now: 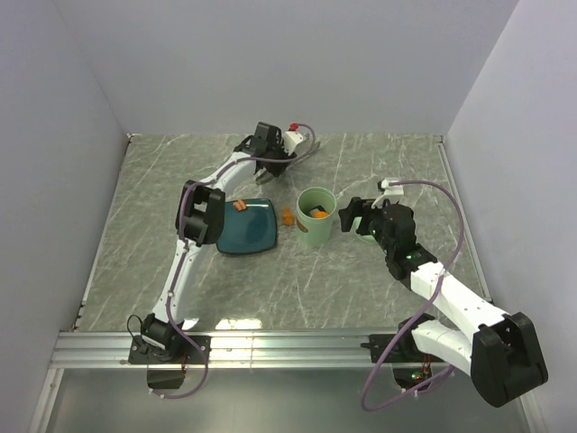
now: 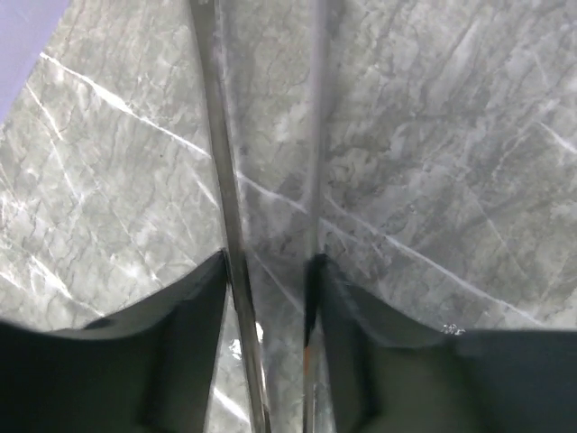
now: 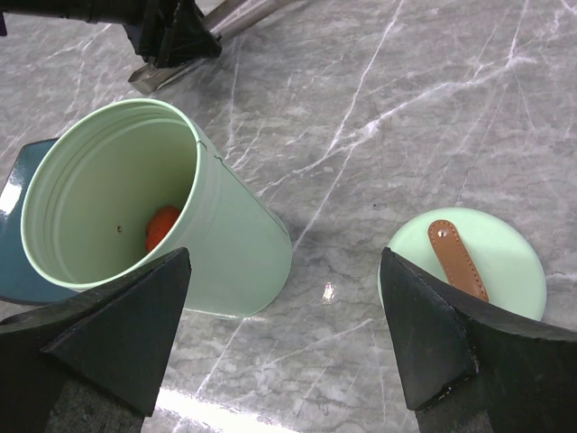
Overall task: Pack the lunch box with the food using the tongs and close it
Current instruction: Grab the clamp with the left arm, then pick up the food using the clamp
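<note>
The left arm (image 1: 180, 262) reaches far forward from its base, with the elbow raised high and the forearm going on to the far side. The left gripper (image 2: 268, 262) points down at a slant, and its two fingers (image 2: 180, 334) lie against the thin metal arms of the tongs (image 2: 233, 180), one from each side. The right arm (image 1: 451, 302) is bent low and turned to the left. The right gripper (image 3: 284, 257) has its jaws wide apart and holds nothing.

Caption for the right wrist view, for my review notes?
Open right gripper frames the open lunch box holding an orange food piece, its lid flat on the table beside it, tongs beyond.
</note>
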Available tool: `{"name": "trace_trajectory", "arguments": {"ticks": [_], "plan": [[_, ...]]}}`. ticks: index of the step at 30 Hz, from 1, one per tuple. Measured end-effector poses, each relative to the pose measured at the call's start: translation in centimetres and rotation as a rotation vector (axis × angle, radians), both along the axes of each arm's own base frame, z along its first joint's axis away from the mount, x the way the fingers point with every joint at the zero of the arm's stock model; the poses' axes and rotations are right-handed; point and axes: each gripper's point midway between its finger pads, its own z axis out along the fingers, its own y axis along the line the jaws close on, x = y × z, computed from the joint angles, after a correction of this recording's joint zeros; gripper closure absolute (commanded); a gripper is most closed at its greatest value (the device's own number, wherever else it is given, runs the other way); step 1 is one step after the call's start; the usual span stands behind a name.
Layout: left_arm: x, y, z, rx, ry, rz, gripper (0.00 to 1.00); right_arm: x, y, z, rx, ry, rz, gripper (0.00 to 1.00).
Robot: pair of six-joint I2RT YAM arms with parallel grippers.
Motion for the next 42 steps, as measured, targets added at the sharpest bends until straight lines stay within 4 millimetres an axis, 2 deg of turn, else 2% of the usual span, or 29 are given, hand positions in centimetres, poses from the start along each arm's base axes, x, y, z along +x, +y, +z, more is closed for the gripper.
{"name": "trace_trajectory", "arguments": {"ticks": [1, 4, 10, 19, 25, 29, 33, 37, 42], "plan": [[0.0, -0.1, -0.1, -0.003, -0.009, -0.001, 0.59, 0.0, 0.0, 0.0, 0.0, 0.0, 0.0, 0.08], [-0.5, 0.0, 0.0, -0.021, -0.024, 0.002, 0.65, 0.0, 0.0, 0.0, 0.0, -0.001, 0.0, 0.08], [-2.9, 1.7, 0.7, -0.068, 0.016, 0.051, 0.69, 0.0, 0.0, 0.1, 0.001, -0.002, 0.0, 0.08], [-2.4, 4.1, 6.0, -0.15, -0.034, 0.2, 0.7, -0.1, 0.3, 0.5, 0.01, -0.016, 0.014, 0.08], [-4.3, 5.5, 8.8, -0.171, -0.039, 0.285, 0.65, -0.2, 0.3, 1.2, 0.019, -0.034, 0.02, 0.08], [-6.4, 6.9, 10.8, -0.168, -0.041, 0.362, 0.65, -0.2, 0.4, 1.5, 0.023, -0.042, 0.022, 0.08], [-10.0, 8.3, 11.9, -0.166, -0.04, 0.451, 0.65, -0.3, 0.7, 1.6, 0.03, -0.046, 0.041, 0.08], [-14.5, 8.9, 11.7, -0.155, -0.023, 0.508, 0.65, -0.6, 1.0, 2.0, 0.04, -0.058, 0.063, 0.08], [-19.8, 8.4, 10.3, -0.118, 0.005, 0.551, 0.65, -1.1, 1.3, 3.0, 0.059, -0.09, 0.09, 0.08]]}}
